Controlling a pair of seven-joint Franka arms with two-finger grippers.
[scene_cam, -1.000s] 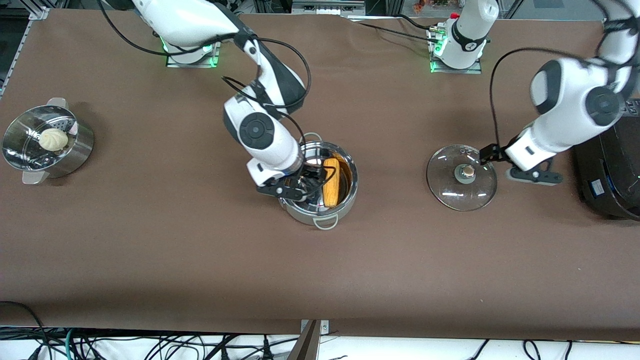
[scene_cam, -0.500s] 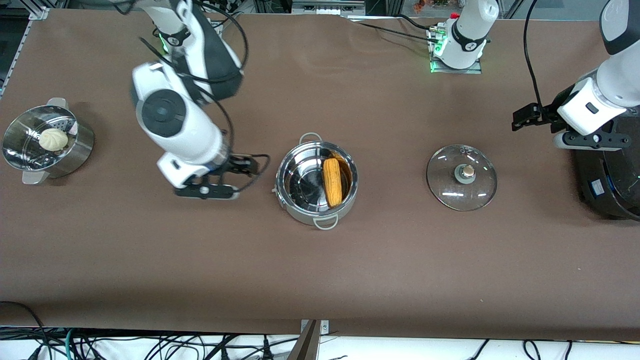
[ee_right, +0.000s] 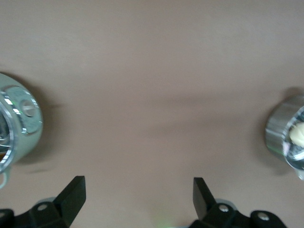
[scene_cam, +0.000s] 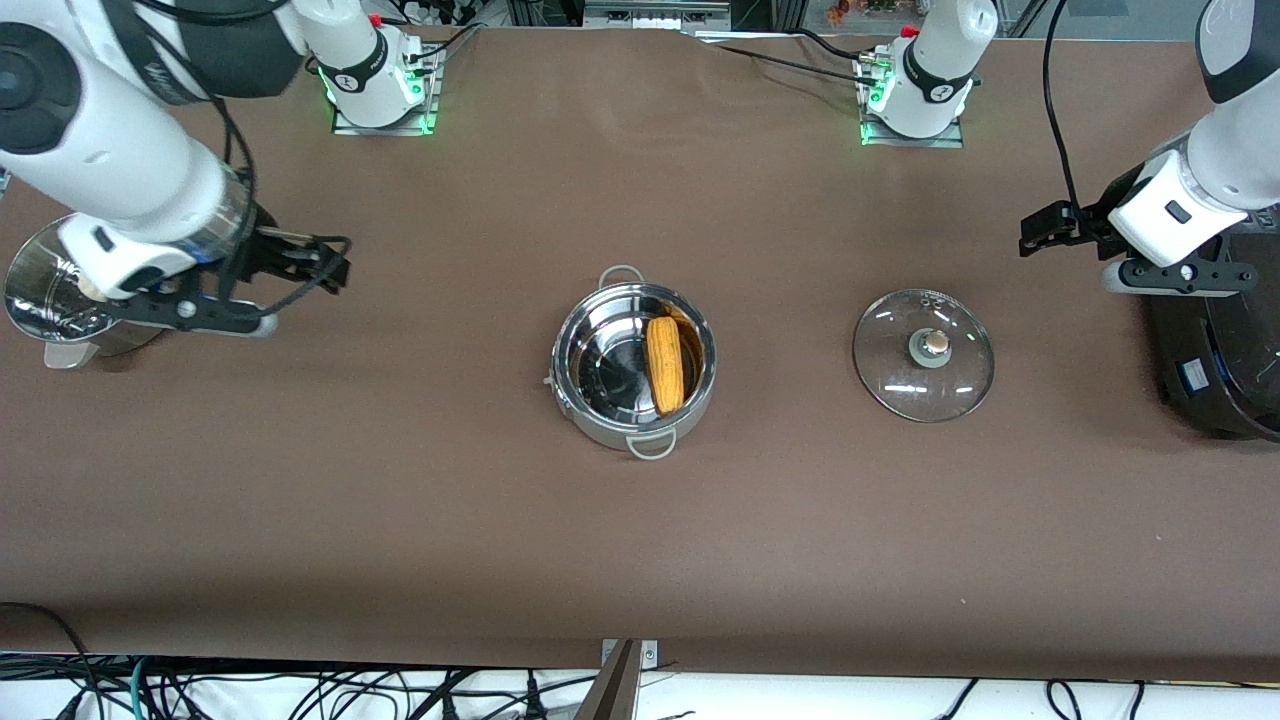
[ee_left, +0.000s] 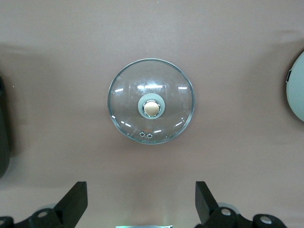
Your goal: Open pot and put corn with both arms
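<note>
The steel pot (scene_cam: 600, 430) stands open in the middle of the table with the yellow-orange corn (scene_cam: 664, 364) lying inside it. Its glass lid (scene_cam: 923, 355) with the tan knob lies flat on the table toward the left arm's end; it also shows in the left wrist view (ee_left: 151, 100). My left gripper (scene_cam: 1038, 232) is open and empty, up over the table between the lid and the rice cooker; its own view shows it too (ee_left: 140, 204). My right gripper (scene_cam: 325, 262) is open and empty over bare table between the pot and the steamer pan, as its own view shows (ee_right: 137, 197).
The steel steamer pan (scene_cam: 40, 300) with the white bun (ee_right: 297, 134) stands at the right arm's end, partly hidden by the right arm. The black rice cooker (scene_cam: 1215, 350) stands at the left arm's end. The pot's edge shows in the right wrist view (ee_right: 14, 123).
My right gripper has left the pot, with the corn lying in it, and swung toward the steamer pan. My left gripper rose away from the lid toward the rice cooker, then held.
</note>
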